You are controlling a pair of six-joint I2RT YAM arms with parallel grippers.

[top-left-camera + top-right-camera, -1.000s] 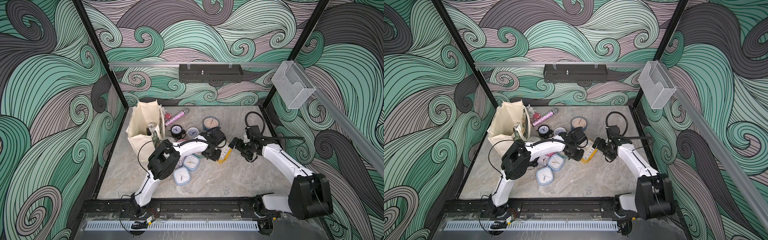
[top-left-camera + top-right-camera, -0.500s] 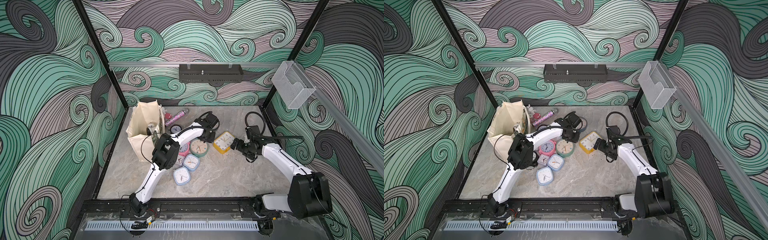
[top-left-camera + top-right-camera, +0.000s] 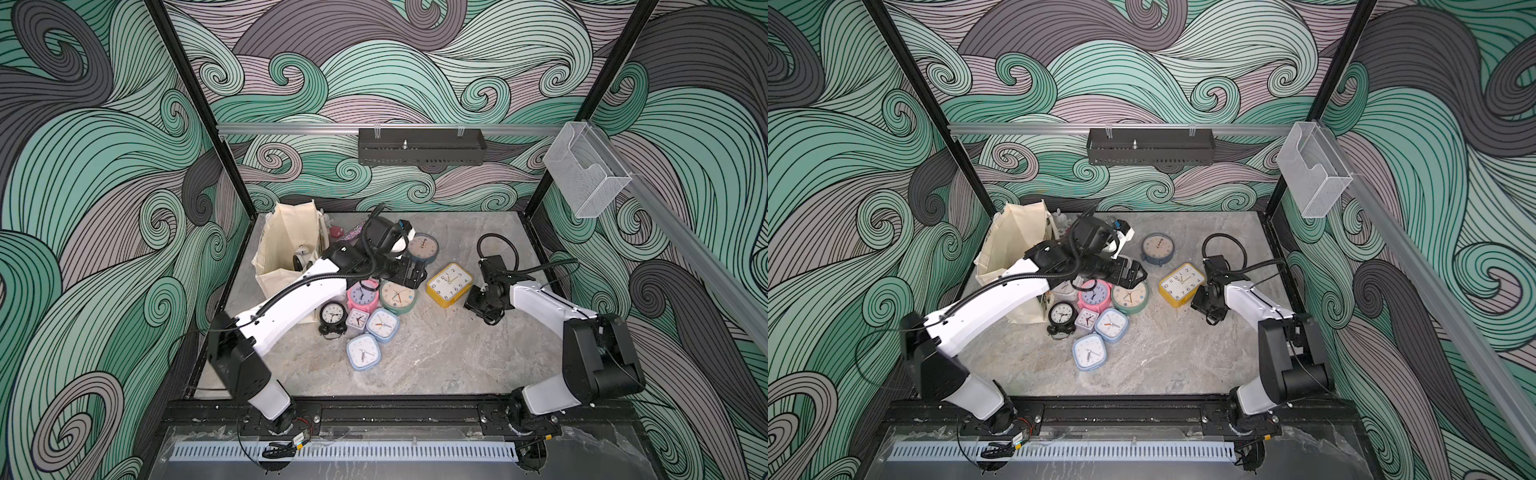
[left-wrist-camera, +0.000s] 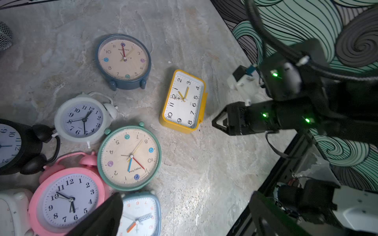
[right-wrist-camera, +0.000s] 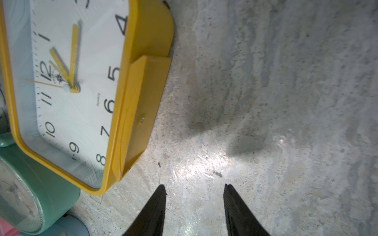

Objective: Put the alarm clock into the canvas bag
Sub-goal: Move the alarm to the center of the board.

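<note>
Progress looks slight: the canvas bag point(image 3: 282, 245) stands open at the far left of the table point(image 3: 436, 357) with a round, clock-like thing point(image 3: 300, 261) low inside it — too small to name surely — while about 9 alarm clocks point(image 3: 363, 352) lie outside, none held. The left gripper point(image 3: 1133, 272) hovers spread and empty over the teal clock point(image 3: 1129, 297), and the right gripper point(image 5: 194, 185) is part-spread on nothing, just beside the yellow alarm clock point(image 5: 67, 92). The left arm point(image 3: 299, 299) covers the bag's near side in both top views, and both left fingers show in the wrist view.
</note>
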